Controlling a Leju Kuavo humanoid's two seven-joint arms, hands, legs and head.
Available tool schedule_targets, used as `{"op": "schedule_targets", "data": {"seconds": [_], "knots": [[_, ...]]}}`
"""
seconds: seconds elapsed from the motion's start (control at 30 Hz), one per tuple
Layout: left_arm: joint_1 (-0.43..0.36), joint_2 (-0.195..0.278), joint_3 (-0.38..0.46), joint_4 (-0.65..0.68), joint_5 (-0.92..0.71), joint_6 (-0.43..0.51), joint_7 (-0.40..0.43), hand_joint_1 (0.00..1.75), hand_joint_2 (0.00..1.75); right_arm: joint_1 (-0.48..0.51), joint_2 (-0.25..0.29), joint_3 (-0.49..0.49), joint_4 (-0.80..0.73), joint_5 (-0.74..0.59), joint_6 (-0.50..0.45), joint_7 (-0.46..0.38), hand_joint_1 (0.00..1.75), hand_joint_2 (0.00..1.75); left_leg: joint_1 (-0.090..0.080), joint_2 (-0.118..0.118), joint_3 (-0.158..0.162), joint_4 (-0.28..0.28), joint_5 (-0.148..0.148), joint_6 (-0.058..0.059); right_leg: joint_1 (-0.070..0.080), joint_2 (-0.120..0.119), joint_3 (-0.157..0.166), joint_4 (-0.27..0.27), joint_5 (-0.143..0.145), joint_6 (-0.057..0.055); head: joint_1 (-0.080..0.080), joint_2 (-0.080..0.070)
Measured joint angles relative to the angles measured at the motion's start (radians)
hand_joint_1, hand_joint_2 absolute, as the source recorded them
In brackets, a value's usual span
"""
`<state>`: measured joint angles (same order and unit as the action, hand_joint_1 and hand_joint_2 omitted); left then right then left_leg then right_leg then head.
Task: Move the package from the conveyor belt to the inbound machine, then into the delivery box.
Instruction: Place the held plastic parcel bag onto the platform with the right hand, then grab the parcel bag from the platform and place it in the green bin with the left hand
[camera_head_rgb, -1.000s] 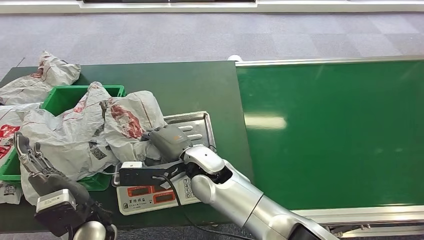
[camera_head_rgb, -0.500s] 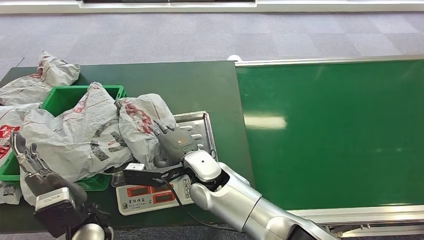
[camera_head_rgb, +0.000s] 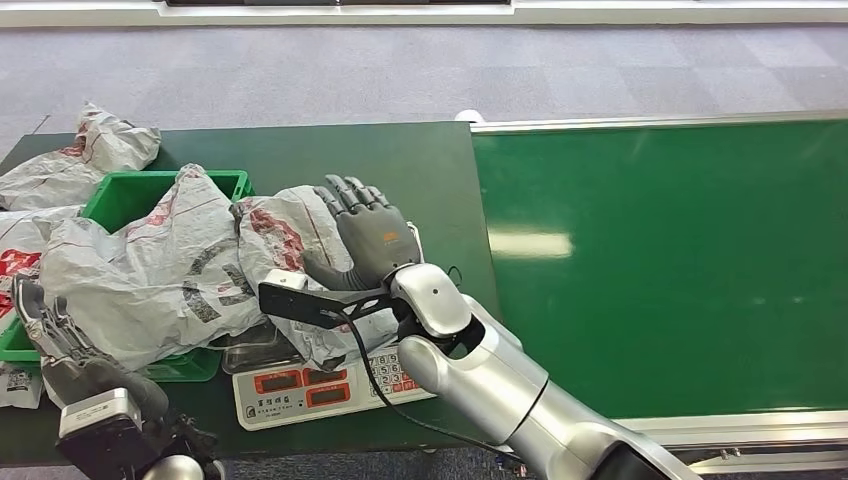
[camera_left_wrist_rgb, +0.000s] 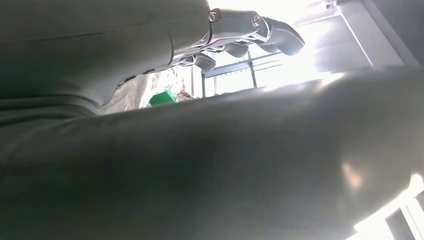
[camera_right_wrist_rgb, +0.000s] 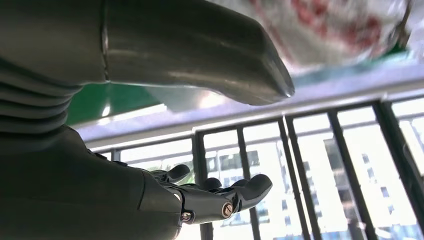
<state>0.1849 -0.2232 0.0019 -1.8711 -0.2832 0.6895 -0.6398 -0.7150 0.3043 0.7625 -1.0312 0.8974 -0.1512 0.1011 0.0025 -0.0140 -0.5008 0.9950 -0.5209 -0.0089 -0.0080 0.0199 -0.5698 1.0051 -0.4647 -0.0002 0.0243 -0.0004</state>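
Head view: package half on the scale, half at the box

My right hand (camera_head_rgb: 372, 232) is spread, fingers apart, holding nothing, its palm side just beside the grey package (camera_head_rgb: 290, 245) at its 9 o'clock; I cannot tell whether it touches the plastic. That package lies draped from the inbound machine (camera_head_rgb: 320, 385) at 6 o'clock up toward the green delivery box (camera_head_rgb: 125, 195) at 10 o'clock, resting against other bags heaped there. The conveyor belt (camera_head_rgb: 660, 260) at 3 o'clock is bare green.

I judge the weighing stop not yet done and the shift onto the inbound machine in hand; next calls for a fresh grip or a push to the right, further onto the machine's tray.

My left hand (camera_head_rgb: 55, 330) sits at 8 o'clock, fingers straight and apart, holding nothing.

Right wrist view adds my thumb (camera_right_wrist_rgb: 200, 55) and fingers (camera_right_wrist_rgb: 235, 192) well apart, nothing between them
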Motion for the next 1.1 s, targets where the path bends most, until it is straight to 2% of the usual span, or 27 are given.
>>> {"op": "schedule_targets", "data": {"seconds": [0.13, 0.27, 0.33, 0.47, 0.63, 0.8, 0.9, 1.03, 1.1], "knots": [[-0.001, 0.002, 0.000, 0.001, -0.046, -0.019, 0.006, 0.00, 0.00, 0.020, -0.042, -0.074, -0.126, 0.153, -0.044, 0.036, 0.00, 0.00, 0.000, 0.000, 0.000, 0.000, 0.000, 0.000, 0.000, 0.000, 0.000, 0.000, 0.000, 0.000, 0.000, 0.000], [-0.022, 0.018, -0.006, 0.013, -0.189, -0.072, 0.072, 0.00, 1.75, 0.083, -0.100, -0.157, -0.285, 0.314, -0.090, 0.026, 0.00, 0.00, -0.001, -0.002, 0.000, 0.001, 0.000, 0.000, 0.000, -0.001, 0.000, -0.001, 0.000, 0.000, 0.000, 0.000], [-0.051, 0.039, -0.017, 0.037, -0.325, -0.114, 0.132, 0.00, 1.75, 0.140, -0.141, -0.191, -0.366, 0.397, -0.133, 0.010, 0.00, 0.00, -0.001, -0.004, 0.000, 0.001, 0.000, 0.000, 0.000, -0.003, 0.001, -0.002, 0.000, 0.000, 0.000, 0.000], [-0.160, 0.111, -0.052, 0.128, -0.561, -0.210, 0.250, 0.00, 1.75, 0.305, -0.261, -0.246, -0.498, 0.465, -0.263, -0.018, 0.00, 1.75, -0.001, -0.007, 0.001, 0.001, 0.000, 0.000, 0.000, -0.006, 0.002, -0.002, 0.000, 0.000, 0.000, 0.000], [-0.360, 0.248, -0.122, 0.302, -0.636, -0.368, 0.326, 0.00, 1.75, 0.521, -0.414, -0.313, -0.627, 0.463, -0.361, -0.024, 0.00, 1.75, -0.001, -0.007, 0.000, 0.002, 0.000, 0.001, 0.000, -0.006, 0.002, -0.002, 0.001, 0.001, 0.000, 0.000], [-0.583, 0.373, -0.224, 0.547, -0.655, -0.481, 0.331, 0.00, 1.75, 0.771, -0.528, -0.408, -0.770, 0.466, -0.436, -0.009, 0.00, 1.75, -0.001, -0.006, -0.001, 0.002, 0.000, 0.001, 0.000, -0.006, 0.000, -0.001, 0.001, 0.001, 0.000, 0.000], [-0.658, 0.402, -0.264, 0.629, -0.659, -0.526, 0.331, 0.00, 1.75, 0.860, -0.561, -0.439, -0.818, 0.466, -0.448, 0.002, 0.00, 1.75, -0.001, -0.006, -0.002, 0.001, 0.000, 0.000, 0.000, -0.005, -0.001, -0.001, 0.000, 0.001, 0.000, 0.000], [-0.674, 0.408, -0.274, 0.646, -0.659, -0.540, 0.331, 0.00, 1.75, 0.879, -0.569, -0.445, -0.828, 0.466, -0.449, 0.007, 0.00, 1.75, -0.001, -0.005, -0.002, 0.001, 0.000, 0.000, 0.000, -0.005, -0.001, -0.001, 0.000, 0.001, 0.000, 0.000], [-0.791, 0.447, -0.358, 0.779, -0.638, -0.633, 0.330, 0.00, 0.87, 1.001, -0.635, -0.484, -0.897, 0.453, -0.462, 0.041, 0.00, 1.75, -0.001, -0.003, -0.003, 0.001, 0.000, 0.000, -0.001, -0.003, -0.002, -0.001, 0.001, 0.001, 0.000, 0.000]]}}
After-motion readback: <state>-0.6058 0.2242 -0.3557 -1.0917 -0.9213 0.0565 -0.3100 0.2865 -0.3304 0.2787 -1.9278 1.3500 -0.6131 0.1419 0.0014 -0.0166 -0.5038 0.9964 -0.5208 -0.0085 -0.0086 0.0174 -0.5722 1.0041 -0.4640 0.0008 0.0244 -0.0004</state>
